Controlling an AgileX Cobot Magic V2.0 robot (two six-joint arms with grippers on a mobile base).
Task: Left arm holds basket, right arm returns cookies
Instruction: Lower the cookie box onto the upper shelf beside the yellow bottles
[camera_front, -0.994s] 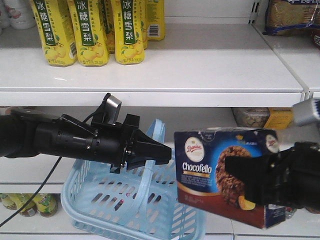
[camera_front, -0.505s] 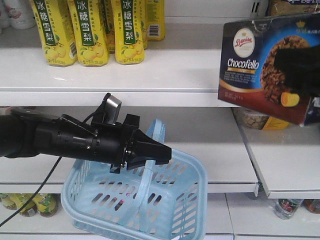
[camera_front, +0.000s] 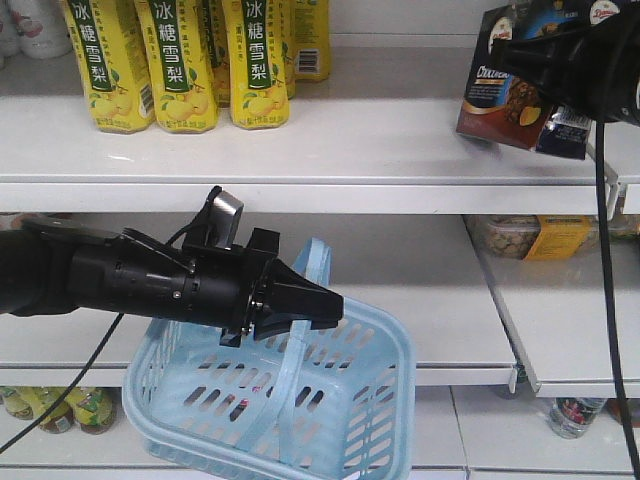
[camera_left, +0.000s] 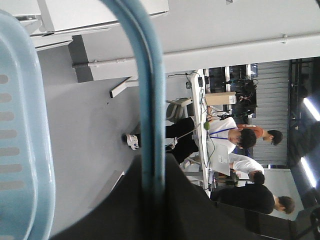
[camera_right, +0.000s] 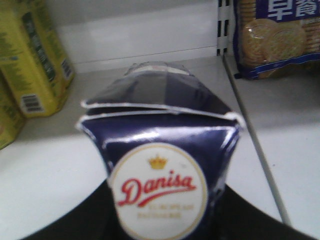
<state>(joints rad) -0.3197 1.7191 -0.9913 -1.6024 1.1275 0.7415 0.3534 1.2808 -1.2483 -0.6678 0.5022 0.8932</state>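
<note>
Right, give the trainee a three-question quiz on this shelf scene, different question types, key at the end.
1. True or false: the cookies are lying inside the basket.
2. Which part of the basket does the left gripper hold? A) the slotted side wall B) the hoop handle C) the bottom
3. Fill in: the yellow bottles stand on the ___ shelf, to the camera's left of the cookies.

Key:
1. False; the right gripper holds them up at the top shelf.
2. B
3. top
</note>
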